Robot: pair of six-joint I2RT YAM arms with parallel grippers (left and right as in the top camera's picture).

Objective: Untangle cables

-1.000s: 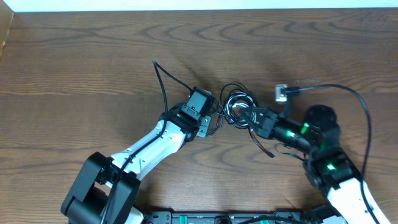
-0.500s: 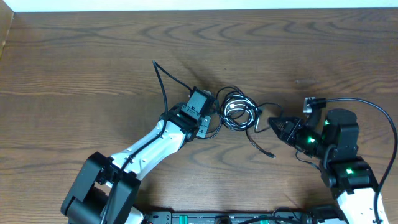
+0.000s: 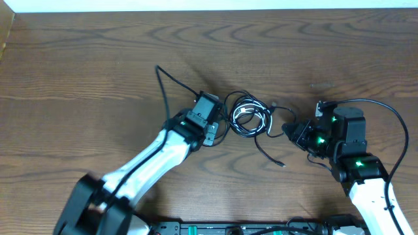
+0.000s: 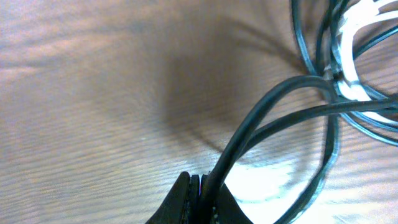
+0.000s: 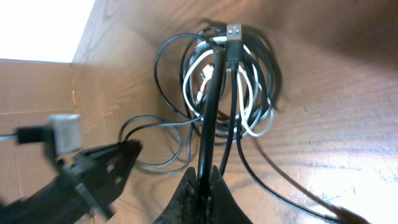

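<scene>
Where the long thin black cable [image 5: 209, 112] coils on the brown wooden table [image 3: 98, 65], the left gripper [image 4: 199, 186] has its jaws pinched tight on one of its strands, the loops lying just ahead of the tips. The right gripper [image 5: 204, 177] clamps another black strand, which runs straight out from its jaws towards a metal plug end [image 5: 234, 30]. The short thin white cable [image 5: 200, 78] is wound inside the black loops, between both pairs of jaws.

A robotics lab setup: left arm [image 3: 150, 153] and right arm [image 3: 366, 186] at a wood-grain table [image 3: 85, 65].
</scene>
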